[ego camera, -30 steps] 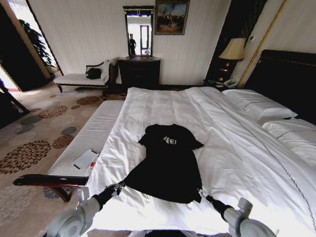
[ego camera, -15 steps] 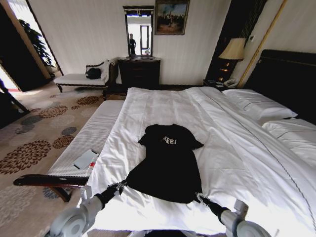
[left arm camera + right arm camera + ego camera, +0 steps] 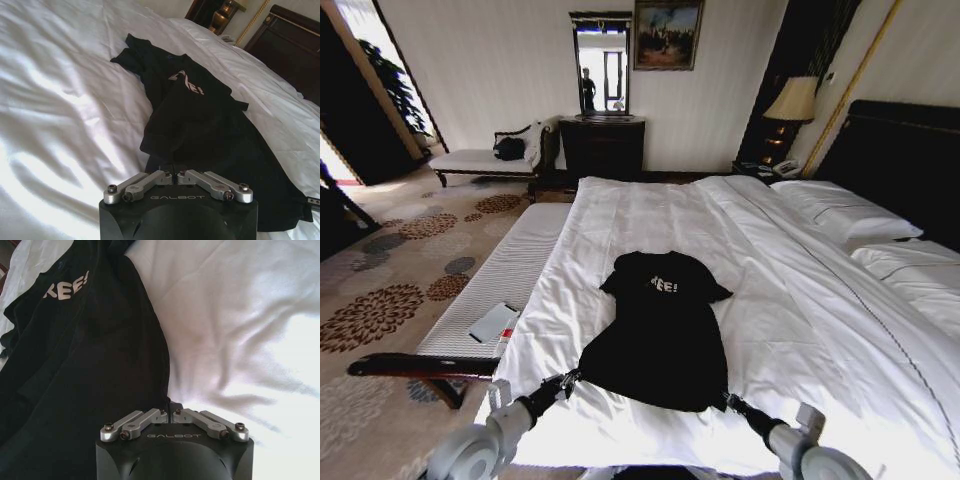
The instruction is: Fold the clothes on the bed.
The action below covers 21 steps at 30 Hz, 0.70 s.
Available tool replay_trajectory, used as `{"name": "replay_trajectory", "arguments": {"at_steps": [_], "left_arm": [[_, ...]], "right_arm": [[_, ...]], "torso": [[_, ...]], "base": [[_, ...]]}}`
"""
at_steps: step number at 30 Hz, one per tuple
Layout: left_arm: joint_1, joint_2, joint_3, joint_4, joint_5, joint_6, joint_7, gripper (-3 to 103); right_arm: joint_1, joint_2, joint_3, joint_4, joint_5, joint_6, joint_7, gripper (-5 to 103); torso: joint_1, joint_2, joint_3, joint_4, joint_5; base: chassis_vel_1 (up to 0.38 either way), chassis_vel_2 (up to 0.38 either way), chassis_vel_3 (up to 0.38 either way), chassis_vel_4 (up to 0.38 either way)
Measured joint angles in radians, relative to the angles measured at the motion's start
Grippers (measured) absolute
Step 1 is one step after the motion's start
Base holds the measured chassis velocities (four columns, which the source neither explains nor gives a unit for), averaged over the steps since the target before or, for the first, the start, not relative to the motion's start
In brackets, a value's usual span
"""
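The clothes, a black T-shirt (image 3: 665, 325) with white chest lettering, lie flat on the white bed (image 3: 790, 330), collar away from me and hem nearest me. My left gripper (image 3: 570, 380) is shut on the hem's left corner. My right gripper (image 3: 728, 400) is shut on the hem's right corner. In the left wrist view the left gripper (image 3: 172, 171) has its closed fingers at the edge of the T-shirt (image 3: 200, 120). The right wrist view shows the right gripper (image 3: 170, 409) pinching the side edge of the T-shirt (image 3: 85, 350), white duvet (image 3: 240, 320) beside it.
A pale cushioned bench (image 3: 510, 270) with papers (image 3: 492, 322) on it runs along the bed's left side. White pillows (image 3: 840, 215) and a dark headboard (image 3: 910, 160) are on the right. A dresser (image 3: 602, 145), a lamp (image 3: 792, 100) and a chaise with a dark bag (image 3: 508, 148) stand far behind.
Both arms have shifted slightly. The left gripper and its hem corner have moved a little to the right, and the right gripper sits a touch lower. The rest of the shirt has stayed put.
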Motion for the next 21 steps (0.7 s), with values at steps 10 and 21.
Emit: {"name": "replay_trajectory", "arguments": {"at_steps": [10, 21], "left_arm": [[0.039, -0.022, -0.013, 0.003, 0.023, -0.01, 0.0, 0], [0.229, -0.068, -0.027, -0.015, 0.139, -0.063, 0.0, 0]], "right_arm": [[-0.027, -0.013, 0.02, 0.024, -0.015, 0.006, 0.002, 0], [-0.079, -0.096, 0.07, 0.059, -0.086, -0.007, 0.002, 0]], "torso": [[0.0, 0.0, 0.0, -0.0001, 0.0], [0.0, 0.0, 0.0, 0.0001, -0.0001]], "base": [[0.0, 0.0, 0.0, 0.0], [0.0, 0.0, 0.0, 0.0]]}}
